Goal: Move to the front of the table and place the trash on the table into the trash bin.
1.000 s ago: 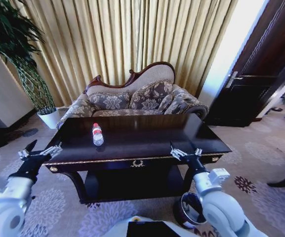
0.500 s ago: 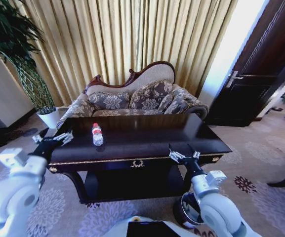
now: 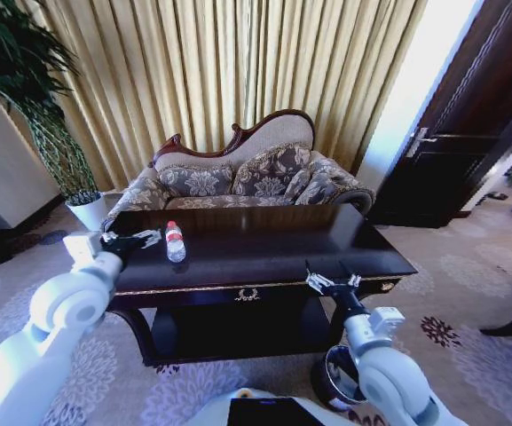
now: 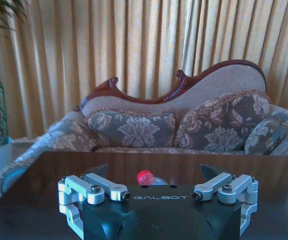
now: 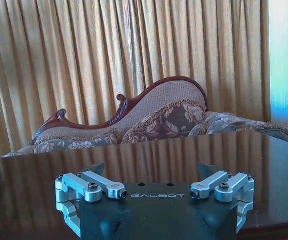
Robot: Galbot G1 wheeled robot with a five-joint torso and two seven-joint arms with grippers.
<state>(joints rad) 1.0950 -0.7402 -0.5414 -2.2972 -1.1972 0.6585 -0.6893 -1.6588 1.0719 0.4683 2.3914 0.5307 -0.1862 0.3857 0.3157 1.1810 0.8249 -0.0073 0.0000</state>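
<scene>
The dark glossy table [image 3: 264,244] with gold trim stands right in front of me. The trash in sight is a clear plastic bottle [image 3: 176,241] with a red cap, lying on the table's left part. My left gripper [image 3: 142,238] hovers open just left of the bottle, over the table's left end. In the left wrist view the bottle's red cap [image 4: 144,176] shows between the spread fingers of that gripper [image 4: 153,170], a little beyond them. My right gripper [image 3: 331,280] stands open at the table's front edge on the right, with nothing in it [image 5: 150,167]. The trash bin [image 3: 324,380] sits on the floor below it, partly hidden by my right arm.
A patterned sofa [image 3: 238,182] stands behind the table, before gold curtains. A plant in a white pot [image 3: 88,211] is at the far left. A dark door [image 3: 451,177] is at the right. Patterned carpet lies on both sides of the table.
My left arm has swung from the table's front left corner to over its left end, beside the bottle. The right arm has hardly moved.
</scene>
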